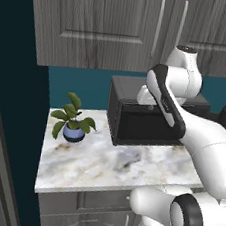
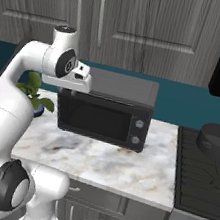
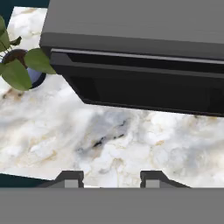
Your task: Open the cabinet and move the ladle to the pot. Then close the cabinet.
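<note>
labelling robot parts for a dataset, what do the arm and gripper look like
The arm is glossy white with rounded, tube-like links and dark grey to black rings and caps at the joints. The gripper has a white boxy hand and two small dark, squared finger tips. No cables are visible.

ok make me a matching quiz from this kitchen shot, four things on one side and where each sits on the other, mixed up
Things:
1. cabinet
2. pot
3. microwave
4. potted plant

Places:
A. on the stove at the right
B. on the wall above the counter, doors shut
C. near the counter's left end
D. on the counter under the cabinet

Pairs: 1-B, 2-A, 3-D, 4-C
</note>
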Tool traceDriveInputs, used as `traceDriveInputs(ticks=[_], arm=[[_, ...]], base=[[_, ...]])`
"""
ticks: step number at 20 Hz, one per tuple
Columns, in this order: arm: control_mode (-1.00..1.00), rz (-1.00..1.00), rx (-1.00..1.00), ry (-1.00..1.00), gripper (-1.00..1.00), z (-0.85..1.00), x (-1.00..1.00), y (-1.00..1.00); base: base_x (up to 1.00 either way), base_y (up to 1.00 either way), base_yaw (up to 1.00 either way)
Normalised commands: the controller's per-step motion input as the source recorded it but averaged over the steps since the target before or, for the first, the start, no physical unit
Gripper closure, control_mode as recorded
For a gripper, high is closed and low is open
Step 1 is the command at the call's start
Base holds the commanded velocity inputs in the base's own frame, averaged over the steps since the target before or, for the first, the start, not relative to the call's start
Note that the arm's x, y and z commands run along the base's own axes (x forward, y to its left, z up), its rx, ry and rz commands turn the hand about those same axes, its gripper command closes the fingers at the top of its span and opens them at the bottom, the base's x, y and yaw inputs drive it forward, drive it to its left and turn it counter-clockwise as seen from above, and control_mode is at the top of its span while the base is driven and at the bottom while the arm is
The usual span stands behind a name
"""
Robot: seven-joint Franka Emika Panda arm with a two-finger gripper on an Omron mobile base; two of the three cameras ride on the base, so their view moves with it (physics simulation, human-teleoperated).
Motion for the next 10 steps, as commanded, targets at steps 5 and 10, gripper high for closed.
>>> traceDriveInputs(ticks=[5,10], arm=[[-1.0,0.02,0.0,-0.11,-1.0,0.02,-0.28,-0.1],[-1.0,0.05,0.0,-0.28,-1.0,0.32,-0.45,-0.18]], base=[[0.0,0.0,0.0],[0.0,0.0,0.0]])
